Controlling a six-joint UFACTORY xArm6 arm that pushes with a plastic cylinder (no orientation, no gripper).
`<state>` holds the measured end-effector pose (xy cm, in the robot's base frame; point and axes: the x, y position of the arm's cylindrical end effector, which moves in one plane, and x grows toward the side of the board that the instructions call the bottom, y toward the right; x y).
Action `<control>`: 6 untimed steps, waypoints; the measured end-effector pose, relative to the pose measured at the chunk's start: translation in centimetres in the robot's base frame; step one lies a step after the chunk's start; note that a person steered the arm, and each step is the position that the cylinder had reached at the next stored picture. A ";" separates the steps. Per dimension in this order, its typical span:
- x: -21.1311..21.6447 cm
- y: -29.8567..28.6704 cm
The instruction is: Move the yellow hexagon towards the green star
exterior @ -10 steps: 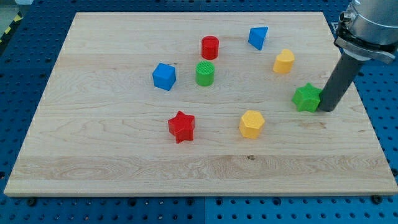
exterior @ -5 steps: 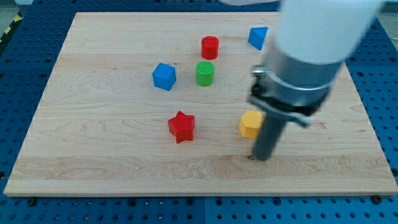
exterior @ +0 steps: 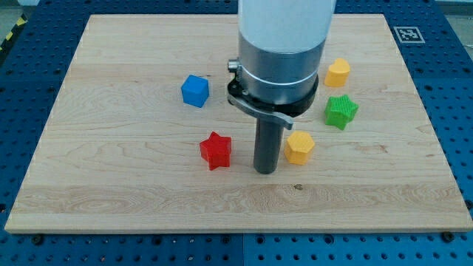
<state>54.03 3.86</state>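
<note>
The yellow hexagon [exterior: 299,147] lies right of the board's middle. The green star [exterior: 341,111] lies up and to the right of it, a short gap apart. My tip [exterior: 265,171] rests on the board just left of the yellow hexagon, close to it, between it and the red star [exterior: 216,150]. I cannot tell if the rod touches the hexagon. The arm's wide body hides the upper middle of the board.
A blue cube [exterior: 195,90] lies at upper left of middle. A second yellow block [exterior: 338,72] lies above the green star. The wooden board [exterior: 111,185] sits on a blue perforated table.
My tip has swept from the green star's right side, past below the yellow hexagon, to the hexagon's left. The green star now lies further left and up. The arm now hides the red cylinder, green cylinder and blue block.
</note>
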 end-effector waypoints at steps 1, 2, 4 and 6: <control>-0.1 0.6; -1.1 0.7; -1.8 1.8; -1.6 3.6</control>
<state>52.44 7.50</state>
